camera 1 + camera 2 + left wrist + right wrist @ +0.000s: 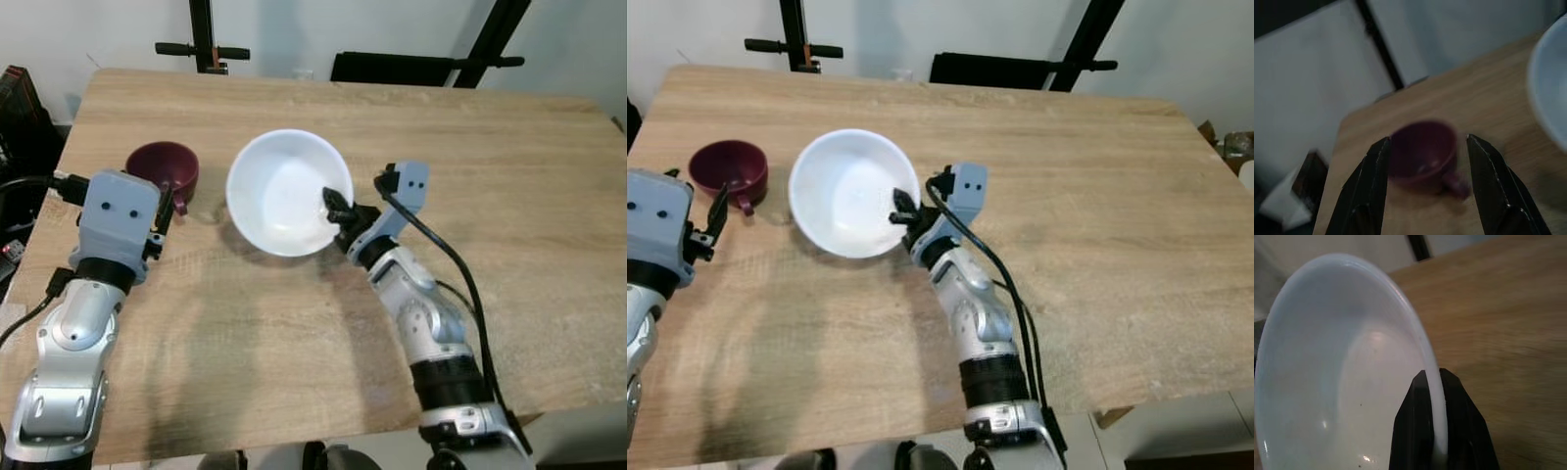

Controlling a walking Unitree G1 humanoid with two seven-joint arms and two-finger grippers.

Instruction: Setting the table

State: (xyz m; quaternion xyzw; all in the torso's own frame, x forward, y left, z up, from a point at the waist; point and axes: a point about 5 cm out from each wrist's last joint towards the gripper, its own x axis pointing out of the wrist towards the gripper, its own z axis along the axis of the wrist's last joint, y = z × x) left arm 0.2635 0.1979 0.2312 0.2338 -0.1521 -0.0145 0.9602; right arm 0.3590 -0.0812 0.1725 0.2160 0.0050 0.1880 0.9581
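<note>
Wooden table [509,176], light brown, with a white bowl [284,191] near its middle and a dark red cup [165,168] toward its left edge. Right hand [338,211] pinches the bowl's rim, one finger inside, one outside. Left hand [1425,196] is spread wide, just short of the cup. Both look hard, smooth and breakable, so hold the rim or handle firmly.

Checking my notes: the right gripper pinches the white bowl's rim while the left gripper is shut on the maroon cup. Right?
Not quite. The left gripper is open, its fingers either side of the maroon cup, as the left wrist view shows. The right gripper does pinch the white bowl by its rim.
</note>
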